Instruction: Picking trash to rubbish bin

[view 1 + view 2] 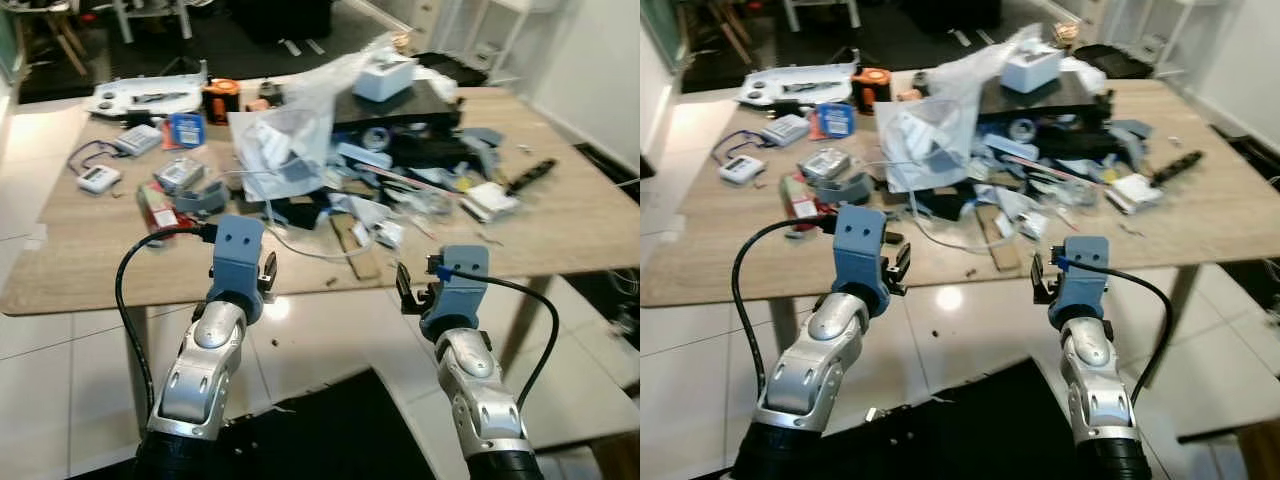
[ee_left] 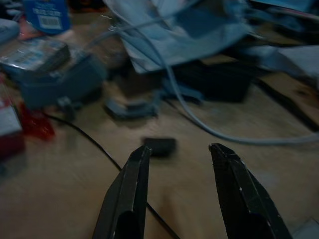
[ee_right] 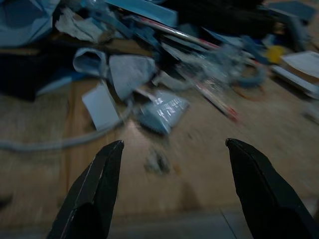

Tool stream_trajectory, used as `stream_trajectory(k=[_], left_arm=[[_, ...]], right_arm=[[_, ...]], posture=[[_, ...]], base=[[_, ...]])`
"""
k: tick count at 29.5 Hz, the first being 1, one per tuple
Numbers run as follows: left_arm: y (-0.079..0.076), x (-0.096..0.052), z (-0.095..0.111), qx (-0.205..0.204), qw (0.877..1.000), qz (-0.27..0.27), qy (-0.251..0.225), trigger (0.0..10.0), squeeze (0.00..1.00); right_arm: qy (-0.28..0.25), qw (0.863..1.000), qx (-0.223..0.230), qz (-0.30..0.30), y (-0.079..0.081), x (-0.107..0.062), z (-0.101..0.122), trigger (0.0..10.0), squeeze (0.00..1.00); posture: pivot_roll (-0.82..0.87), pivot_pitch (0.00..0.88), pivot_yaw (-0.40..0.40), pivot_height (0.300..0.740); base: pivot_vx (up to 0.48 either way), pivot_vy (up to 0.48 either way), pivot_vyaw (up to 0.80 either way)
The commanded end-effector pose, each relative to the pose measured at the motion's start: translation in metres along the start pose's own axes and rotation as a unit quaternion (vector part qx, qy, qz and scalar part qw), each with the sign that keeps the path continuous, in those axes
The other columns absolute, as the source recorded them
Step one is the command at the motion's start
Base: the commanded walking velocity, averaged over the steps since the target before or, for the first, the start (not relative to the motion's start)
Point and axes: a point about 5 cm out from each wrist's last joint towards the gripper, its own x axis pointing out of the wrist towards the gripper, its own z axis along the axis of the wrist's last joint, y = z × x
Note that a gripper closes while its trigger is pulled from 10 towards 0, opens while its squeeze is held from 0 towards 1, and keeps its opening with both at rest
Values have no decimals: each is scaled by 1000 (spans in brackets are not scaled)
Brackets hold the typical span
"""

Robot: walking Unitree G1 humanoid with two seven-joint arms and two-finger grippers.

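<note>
Two grippers: both empty, fingers spread, so you're set for a grab, nothing held yet
left gripper: low over the table's near edge, aimed at a small black piece lying just ahead
right gripper: spread wider, facing a crumpled foil wrapper and paper scraps
trash: heaped mid-table around a clear plastic bag and a white cable
bin: can't tell where it is
next: likely the nearest loose scrap first, since the pile is tangled
</note>
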Motion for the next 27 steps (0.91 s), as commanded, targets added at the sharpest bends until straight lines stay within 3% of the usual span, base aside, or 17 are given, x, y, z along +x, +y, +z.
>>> stream_trajectory(k=[1,18,27], left_arm=[[-4,-1,-3,4,1000,-10,5,10000,0],[-4,-2,-4,23,1000,-9,5,10000,0],[-5,-2,-6,28,999,-15,10,10000,0]], right_arm=[[8,1000,1,-10,-7,-3,-5,10000,0],[14,1000,4,-2,-4,-3,-7,10000,0],[-33,999,-1,25,-5,8,19,10000,0]], posture=[[51,108,-3,740],[56,115,0,740],[56,113,5,740]], base=[[289,0,0],[34,0,0],[0,0,0]])
